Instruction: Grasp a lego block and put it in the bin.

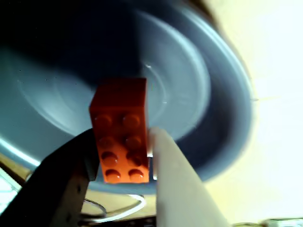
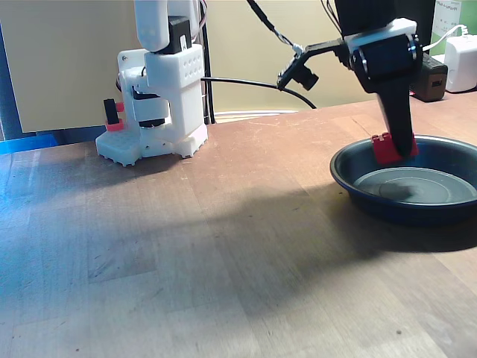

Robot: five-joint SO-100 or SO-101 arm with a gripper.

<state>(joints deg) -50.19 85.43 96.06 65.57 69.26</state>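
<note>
A small red lego block point(image 1: 120, 137) with two rows of studs sits clamped between a dark finger point(image 1: 61, 184) and a white finger point(image 1: 177, 189). My gripper point(image 1: 124, 163) is shut on it. In the fixed view the same gripper point(image 2: 399, 145) hangs point-down over the far left part of the bin point(image 2: 358, 186), with the lego block point(image 2: 386, 149) held just above the rim. The bin point(image 1: 222, 94) is a wide, shallow dark pan, blurred in the wrist view, lying right under the block.
The wooden table point(image 2: 186, 253) spreads wide to the left of the bin. The arm's white base point(image 2: 156, 112) stands at the back left. A black cable point(image 2: 253, 83) runs behind, and white boxes point(image 2: 458, 63) sit at the back right.
</note>
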